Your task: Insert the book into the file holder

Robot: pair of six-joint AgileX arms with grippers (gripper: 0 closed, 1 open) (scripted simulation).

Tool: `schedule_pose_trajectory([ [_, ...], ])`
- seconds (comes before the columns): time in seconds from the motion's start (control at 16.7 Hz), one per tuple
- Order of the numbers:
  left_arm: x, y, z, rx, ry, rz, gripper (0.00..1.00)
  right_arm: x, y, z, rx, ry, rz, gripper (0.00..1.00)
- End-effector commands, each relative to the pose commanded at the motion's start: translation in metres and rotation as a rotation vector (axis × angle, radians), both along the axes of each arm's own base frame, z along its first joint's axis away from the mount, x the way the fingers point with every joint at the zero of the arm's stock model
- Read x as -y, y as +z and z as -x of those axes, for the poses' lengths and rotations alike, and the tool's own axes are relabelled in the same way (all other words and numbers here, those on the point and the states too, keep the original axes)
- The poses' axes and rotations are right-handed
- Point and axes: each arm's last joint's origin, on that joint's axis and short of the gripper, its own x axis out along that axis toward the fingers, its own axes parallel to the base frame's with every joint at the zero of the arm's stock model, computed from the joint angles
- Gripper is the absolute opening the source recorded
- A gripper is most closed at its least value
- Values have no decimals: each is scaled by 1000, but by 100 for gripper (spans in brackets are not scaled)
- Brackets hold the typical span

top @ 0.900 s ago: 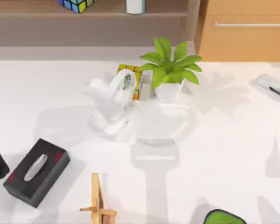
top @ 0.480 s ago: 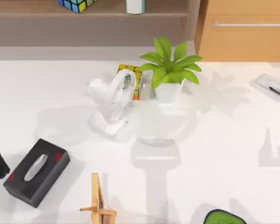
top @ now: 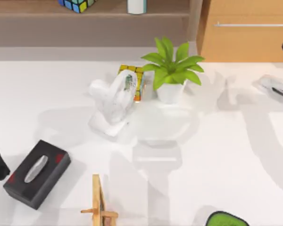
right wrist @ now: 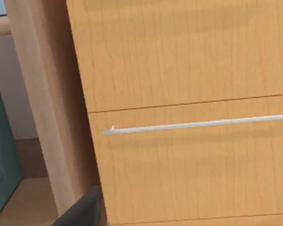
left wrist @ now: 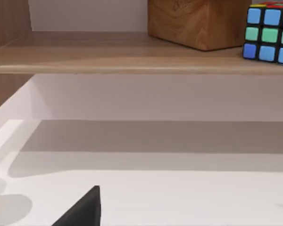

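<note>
1. Judging from the task alone, the book should handle as a stiff, light slab with a smooth cover that may slip. Take it across its thickness near one short edge, so that the far edge leads into the slot. Where it lies cannot be told from these views.
2. File holder: probably the pale translucent rack (top: 112, 109) at 11 o'clock from the tabletop (top: 217, 155) centre. It is just beside the colour cube (top: 133, 81) and the potted plant (top: 172, 70).
3. Left pincer (left wrist: 82, 212): at the 9 o'clock edge of the tabletop, low over it and facing the shelf (left wrist: 118, 56). How far open it is cannot be told, and nothing is seen in its hold.
4. Right pincer (right wrist: 80, 212): off the 2 o'clock corner, raised before the drawer front (right wrist: 193, 165). Its opening cannot be told, and no load is seen.
5. Black tissue box (top: 37, 173): at 8 o'clock, not the target.
</note>
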Motion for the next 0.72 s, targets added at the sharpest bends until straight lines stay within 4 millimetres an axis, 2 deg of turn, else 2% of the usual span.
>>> schedule_pose_trajectory([
  [0.12,0,0,0,0,0,0,100,-41,11,-43,-18,4,8,100],
  [0.24,0,0,0,0,0,0,100,-89,9,-86,-31,5,26,100],
  [0.36,0,0,0,0,0,0,100,-138,-6,-125,-40,3,49,100],
  [0.48,0,0,0,0,0,0,100,-183,-30,-155,-42,-1,74,100],
  [0.6,0,0,0,0,0,0,100,-219,-55,-178,-36,-9,95,100],
  [0.72,0,0,0,0,0,0,100,-243,-76,-196,-25,-20,112,100],
])
